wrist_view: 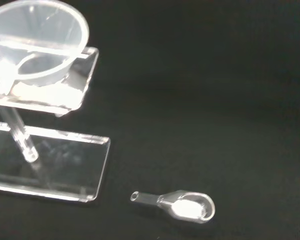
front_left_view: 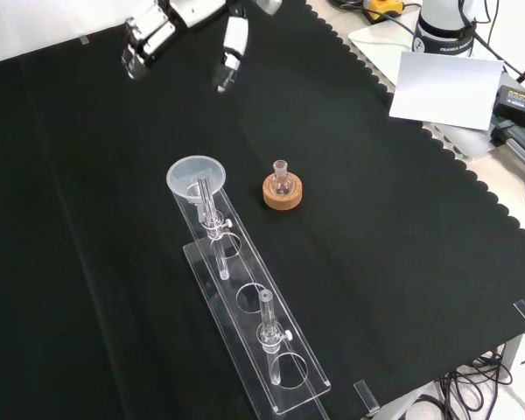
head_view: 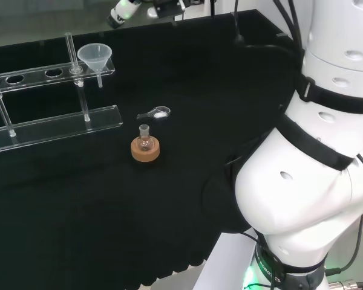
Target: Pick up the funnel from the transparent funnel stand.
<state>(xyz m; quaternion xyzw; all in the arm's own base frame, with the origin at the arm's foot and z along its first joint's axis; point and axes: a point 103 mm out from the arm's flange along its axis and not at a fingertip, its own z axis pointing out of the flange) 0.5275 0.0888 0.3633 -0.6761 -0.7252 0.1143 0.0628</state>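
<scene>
Funnel (head_view: 95,57) is sitting in the end hole of the clear funnel stand (head_view: 54,124), spout hanging down through the top shelf, nothing touching it. In the front view the hand (front_left_view: 162,26) hangs up at the top edge, well apart from the stand, fingers straight and spread, holding nothing. On the black worktop (front_left_view: 376,262) just beside the stand there's a tiny flask (front_left_view: 282,182) upright on its cork ring (front_left_view: 283,194). Wrist view also catches a small glass scoop (wrist_view: 182,205) with white powder lying near the stand's base.
</scene>
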